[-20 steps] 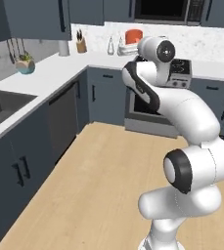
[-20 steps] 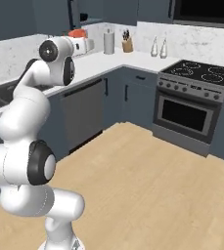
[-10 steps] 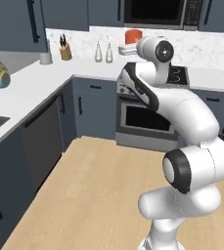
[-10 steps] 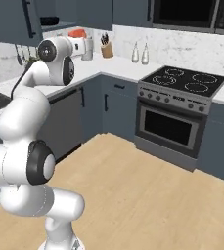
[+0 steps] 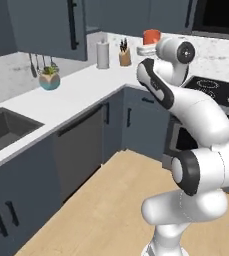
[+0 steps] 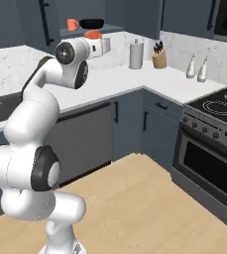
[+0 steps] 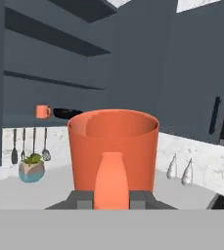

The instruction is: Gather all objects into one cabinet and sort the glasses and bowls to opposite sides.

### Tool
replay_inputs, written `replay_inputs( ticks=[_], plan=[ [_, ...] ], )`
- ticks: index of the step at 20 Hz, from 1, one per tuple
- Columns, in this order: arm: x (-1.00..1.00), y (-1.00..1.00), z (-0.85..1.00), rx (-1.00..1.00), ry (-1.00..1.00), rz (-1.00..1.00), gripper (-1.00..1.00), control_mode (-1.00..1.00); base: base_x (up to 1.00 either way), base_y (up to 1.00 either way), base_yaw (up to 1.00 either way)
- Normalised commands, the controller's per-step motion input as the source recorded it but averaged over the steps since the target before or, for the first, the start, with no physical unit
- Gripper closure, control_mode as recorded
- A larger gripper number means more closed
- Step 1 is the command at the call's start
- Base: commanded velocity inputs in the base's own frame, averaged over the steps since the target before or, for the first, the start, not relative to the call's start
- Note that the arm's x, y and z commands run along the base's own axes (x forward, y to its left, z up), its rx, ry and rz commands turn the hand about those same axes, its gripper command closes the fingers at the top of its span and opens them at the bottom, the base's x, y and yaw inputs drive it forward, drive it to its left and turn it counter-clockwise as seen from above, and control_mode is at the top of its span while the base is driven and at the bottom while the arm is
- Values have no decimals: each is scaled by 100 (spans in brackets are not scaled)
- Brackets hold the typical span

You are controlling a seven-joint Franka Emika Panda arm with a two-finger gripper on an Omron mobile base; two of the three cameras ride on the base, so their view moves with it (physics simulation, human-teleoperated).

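Observation:
My gripper (image 7: 111,197) is shut on an orange mug (image 7: 112,149) whose handle faces the hand camera. From the base, the mug (image 6: 92,34) rides high at the end of the arm, above the counter; it is also the orange mug (image 5: 151,36) in the left base view. Ahead, the dark slate-blue cabinet (image 6: 33,22) stands open. On its lower shelf sit a second orange mug (image 6: 72,24) and a wide black bowl (image 6: 91,23) side by side, the mug (image 7: 42,112) left of the bowl (image 7: 72,113).
A white L-shaped counter (image 5: 81,92) carries a potted plant (image 5: 49,78), a paper-towel holder (image 5: 102,54) and a knife block (image 5: 124,57). Two bottles (image 6: 197,69) stand near the stove (image 6: 219,106). A sink (image 5: 6,130) lies at left. Wooden floor lies open below.
The whole scene has swung across both base views, so the base has moved; the counter corner and open cabinet now lie ahead. The gripper stays shut on the orange mug.

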Motion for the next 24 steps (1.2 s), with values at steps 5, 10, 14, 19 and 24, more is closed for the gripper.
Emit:
replay_inputs(
  ticks=[5,10,14,19,24],
  plan=[
    [0,0,0,0,0,0,100,100,68,-34,74],
    [0,0,0,0,0,0,100,100,43,-65,61],
    [0,0,0,0,0,0,100,100,14,-82,37],
    [0,0,0,0,0,0,100,100,0,-73,4],
    [0,0,0,0,0,0,100,100,3,-83,-3]
  ],
)
